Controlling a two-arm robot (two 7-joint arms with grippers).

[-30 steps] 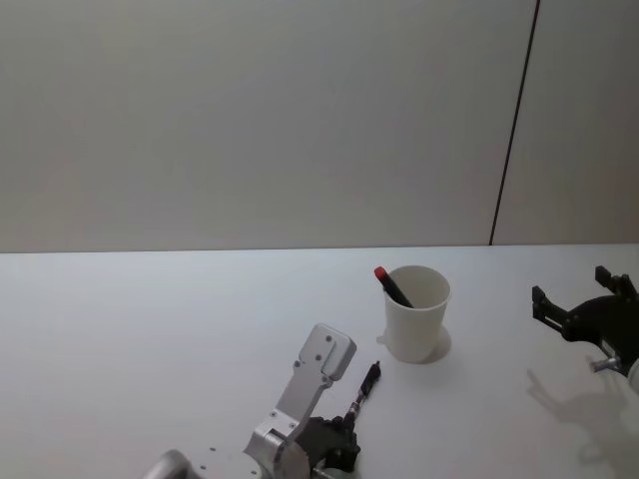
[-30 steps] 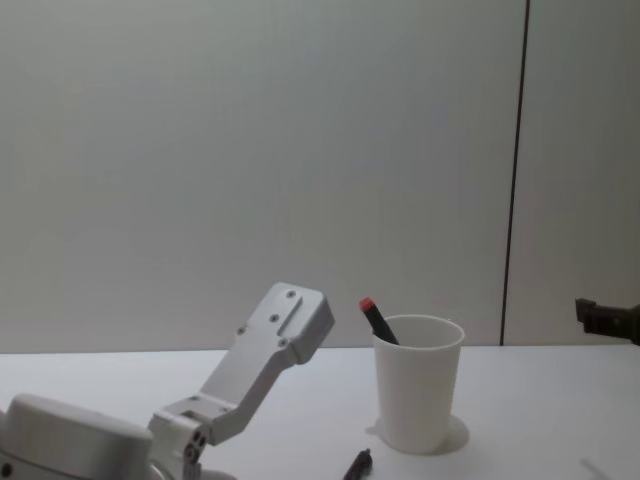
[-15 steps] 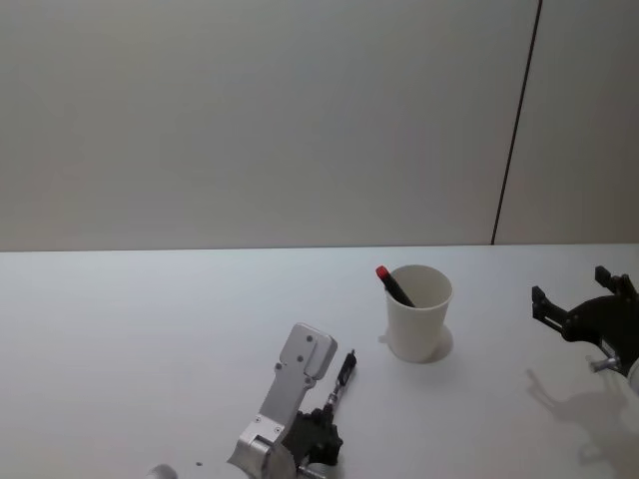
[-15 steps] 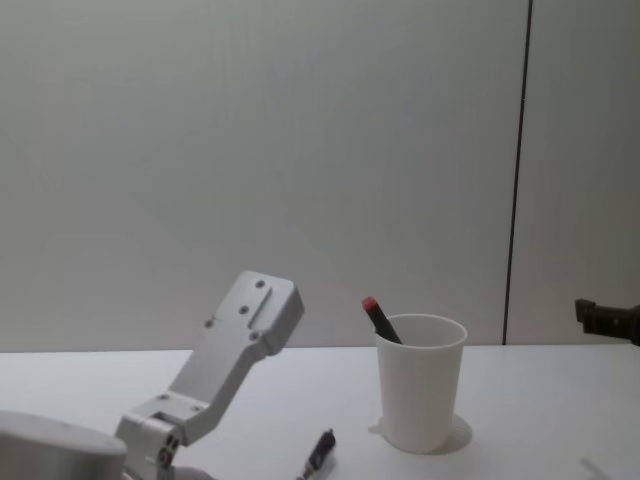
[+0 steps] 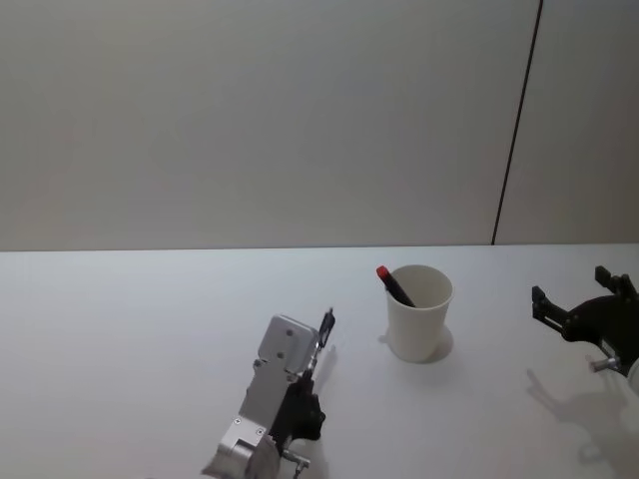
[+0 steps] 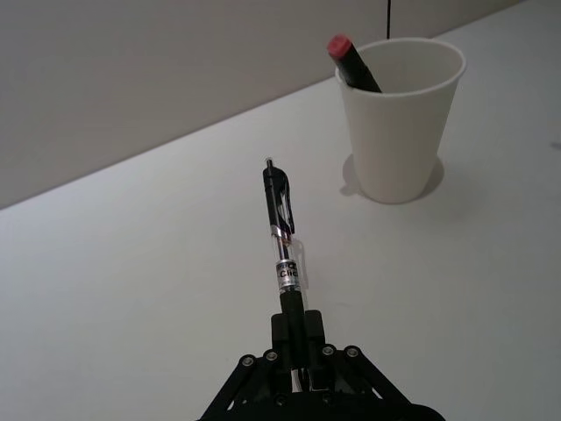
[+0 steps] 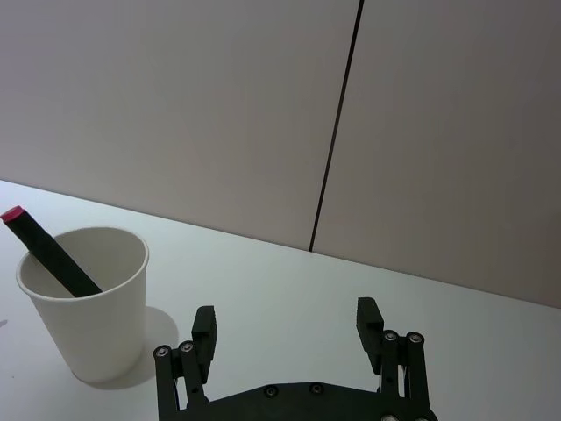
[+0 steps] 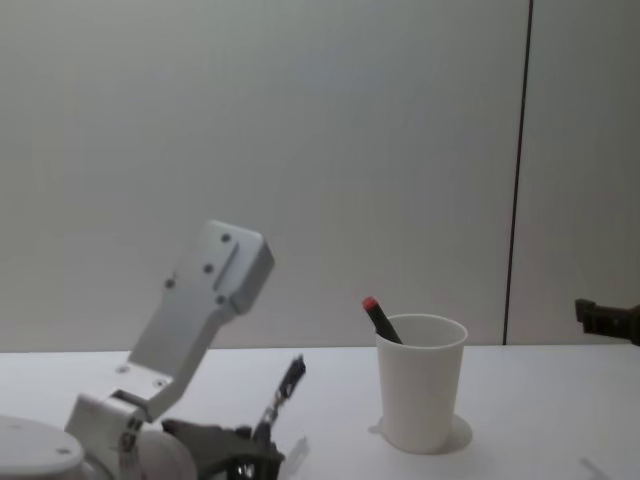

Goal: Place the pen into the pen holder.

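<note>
Two pens and one cup are showing. The left gripper (image 6: 296,326), low in the head view a little left of centre, is pinching the first pen (image 6: 282,228), a black one with a clear middle, by its lower end. Its fingers are closing narrowly on the barrel. This pen is slanting up off the table (image 5: 120,329), with its free, clipped end pointing toward the pen holder (image 5: 414,329) and staying apart from it.

The pen holder, a single white paper cup, is standing upright right of centre in the head view. The second pen (image 5: 392,282), dark with a red cap, is leaning inside it against the left side of the rim, its cap poking out above.

The right gripper (image 7: 286,324) is hanging at the right edge of the head view, apart from the cup. Its two fingers are spreading wide and holding nothing.

One dark vertical seam (image 5: 514,130) is running down the wall behind, in the upper right.
</note>
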